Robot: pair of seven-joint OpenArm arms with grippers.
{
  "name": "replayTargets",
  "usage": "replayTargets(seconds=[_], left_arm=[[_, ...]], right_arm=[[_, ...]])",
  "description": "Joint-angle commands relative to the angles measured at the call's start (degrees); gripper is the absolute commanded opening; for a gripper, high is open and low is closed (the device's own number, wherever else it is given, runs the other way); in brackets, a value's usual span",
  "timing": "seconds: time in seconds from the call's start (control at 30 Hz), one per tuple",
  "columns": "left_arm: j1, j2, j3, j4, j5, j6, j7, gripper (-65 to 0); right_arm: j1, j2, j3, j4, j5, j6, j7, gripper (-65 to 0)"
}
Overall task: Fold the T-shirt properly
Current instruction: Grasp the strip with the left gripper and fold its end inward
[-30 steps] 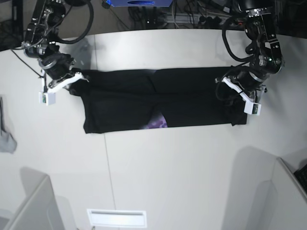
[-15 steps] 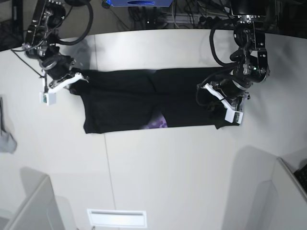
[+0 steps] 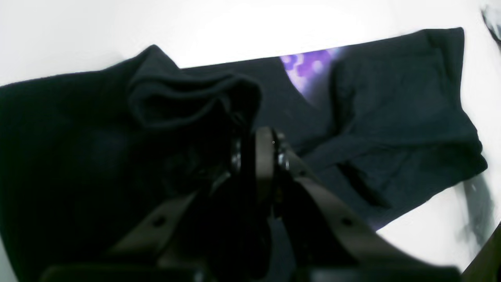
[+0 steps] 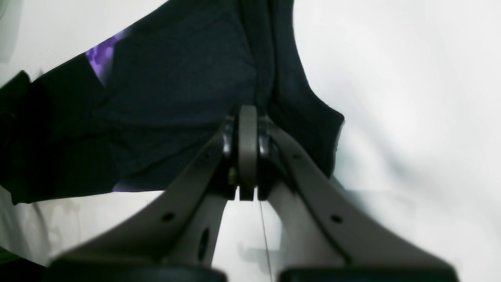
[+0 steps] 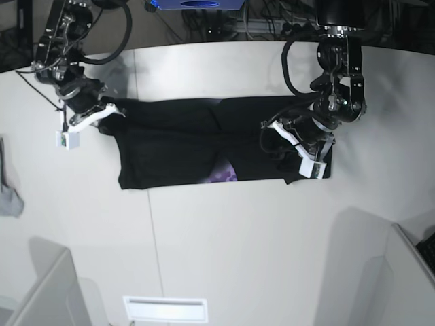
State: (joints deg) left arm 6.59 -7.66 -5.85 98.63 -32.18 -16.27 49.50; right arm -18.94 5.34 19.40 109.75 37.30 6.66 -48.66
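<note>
The black T-shirt (image 5: pixel 177 146) lies stretched across the white table, with a patch of purple print (image 5: pixel 224 173) showing at its near edge. On the right of the base view, my left gripper (image 5: pixel 272 129) is shut on that end of the shirt. It holds the end raised and doubled back over the rest. The left wrist view shows the shut left gripper (image 3: pixel 258 150) with a bunched fold of the T-shirt (image 3: pixel 391 117) in it. My right gripper (image 5: pixel 117 109) holds the far left corner. In the right wrist view, the right gripper (image 4: pixel 247 117) is shut on the T-shirt's (image 4: pixel 176 78) edge.
A small grey cloth (image 5: pixel 8 197) hangs at the table's left edge. White partitions stand at the front left (image 5: pixel 41 292) and the front right (image 5: pixel 401 272). A white slot (image 5: pixel 165 309) sits near the front edge. Cables (image 5: pixel 224 20) lie behind the table.
My left gripper has moved leftward in the base view, dragging the shirt's right end over toward the middle. The right arm has stayed put.
</note>
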Motion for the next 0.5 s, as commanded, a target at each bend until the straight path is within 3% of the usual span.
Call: replayTargets(seconds=[0.0, 0.47], left_arm=[[-0.83, -0.12, 0.18, 0.40, -1.09, -0.21, -1.19, -65.0], [-2.06, 1.11, 0.79, -1.79, -1.18, -0.21, -1.10, -65.0]], right_arm=[[0.35, 0.59, 0.34, 0.88, 0.81, 0.33, 1.24, -65.0], [1.05, 0.59, 0.16, 0.88, 0.64, 0.33, 1.06, -65.0]])
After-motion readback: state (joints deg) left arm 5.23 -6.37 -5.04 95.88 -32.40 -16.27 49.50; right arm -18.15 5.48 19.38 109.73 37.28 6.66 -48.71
